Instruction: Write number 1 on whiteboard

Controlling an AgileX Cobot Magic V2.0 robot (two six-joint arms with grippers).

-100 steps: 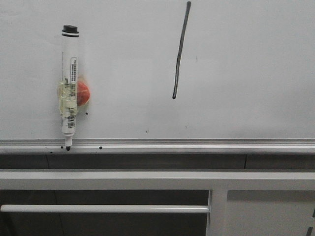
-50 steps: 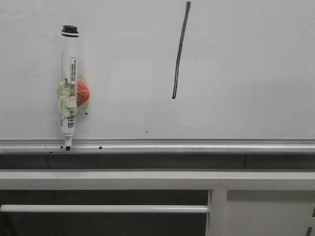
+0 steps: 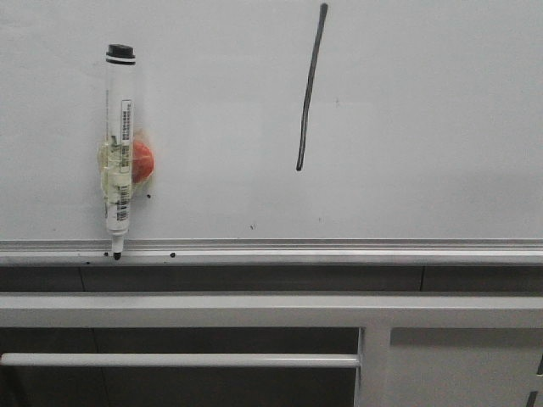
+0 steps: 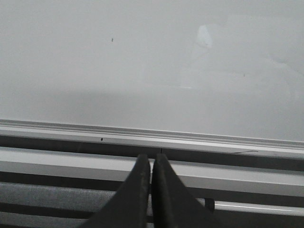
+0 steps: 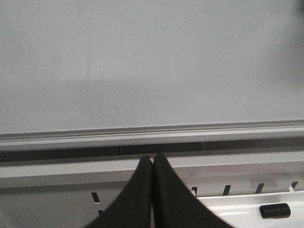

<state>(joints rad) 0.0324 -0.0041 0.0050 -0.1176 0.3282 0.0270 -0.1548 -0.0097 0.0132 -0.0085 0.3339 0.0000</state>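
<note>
The whiteboard (image 3: 407, 127) fills the upper front view, pale and glossy, with a ribbed silver rail (image 3: 339, 248) along its near edge. The number 1 (image 3: 310, 89) is a thin dark slanted stroke at top centre. A clear marker (image 3: 118, 144) with a black cap stands at the left, tip down on the rail, beside a red blob. Neither gripper shows in the front view. My left gripper (image 4: 151, 157) is shut and empty, back from the rail (image 4: 142, 132). My right gripper (image 5: 152, 158) is shut and empty, back from the rail (image 5: 142, 133).
A white metal frame (image 3: 254, 309) with a horizontal bar (image 3: 170, 359) runs below the board. Small black specks (image 3: 172, 253) sit on the rail. A small black block (image 5: 274, 210) lies on the frame in the right wrist view.
</note>
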